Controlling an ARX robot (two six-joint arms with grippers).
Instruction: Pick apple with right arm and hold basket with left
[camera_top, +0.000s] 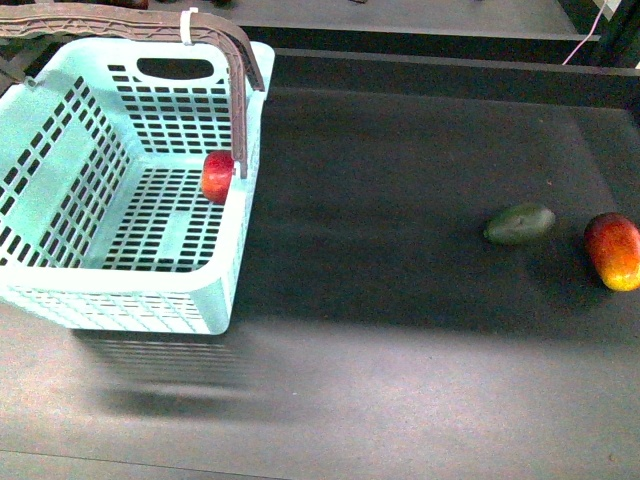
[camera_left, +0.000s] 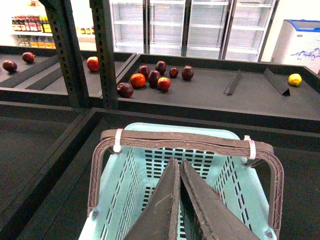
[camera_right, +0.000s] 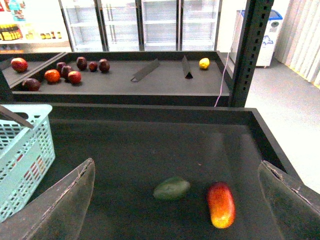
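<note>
The pale turquoise basket (camera_top: 130, 300) is at the left of the dark table, its brown handle (camera_top: 238, 80) raised. The red apple (camera_top: 217, 176) lies inside it against the right wall, by the handle post. Neither gripper shows in the front view. In the left wrist view my left gripper (camera_left: 179, 163) is shut, its tips just short of the handle (camera_left: 185, 141) and over the basket (camera_left: 120, 185). In the right wrist view my right gripper (camera_right: 176, 165) is open and empty above the table, far from the basket (camera_right: 25, 150). The apple is partly hidden in that view.
A dark green oval fruit (camera_top: 520, 223) and an elongated red-orange fruit (camera_top: 613, 250) lie at the right of the table; both show between my right fingers (camera_right: 171, 188) (camera_right: 221, 204). Raised table edges (camera_top: 450, 65) border the back. Shelves with other fruit (camera_left: 150, 77) stand behind.
</note>
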